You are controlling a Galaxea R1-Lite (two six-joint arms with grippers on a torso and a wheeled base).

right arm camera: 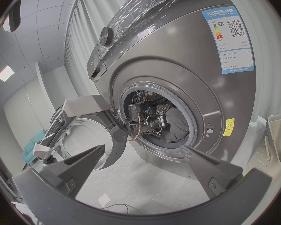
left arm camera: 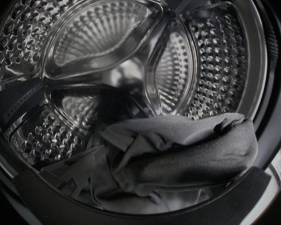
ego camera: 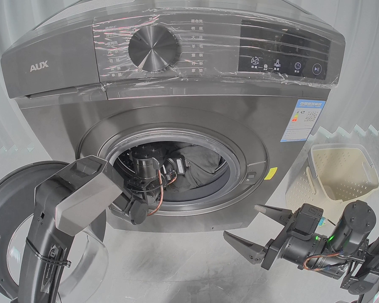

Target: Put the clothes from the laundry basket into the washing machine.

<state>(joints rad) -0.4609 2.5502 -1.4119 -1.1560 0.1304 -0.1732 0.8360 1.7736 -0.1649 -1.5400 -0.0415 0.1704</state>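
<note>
the dark garment (left arm camera: 178,160) lies at the washing machine (ego camera: 223,118) drum's front lip, draped over the wide-apart left gripper (left arm camera: 140,163), so a withdrawing finger could snag it and drag it out.

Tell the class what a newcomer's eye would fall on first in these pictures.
The big grey washing machine stands in the middle, its door swung open to the left. The left arm is inside the drum, where a dark grey garment lies near the opening. Low on the right, the right hand hangs open, and the pale laundry basket beside the machine looks empty.
</note>
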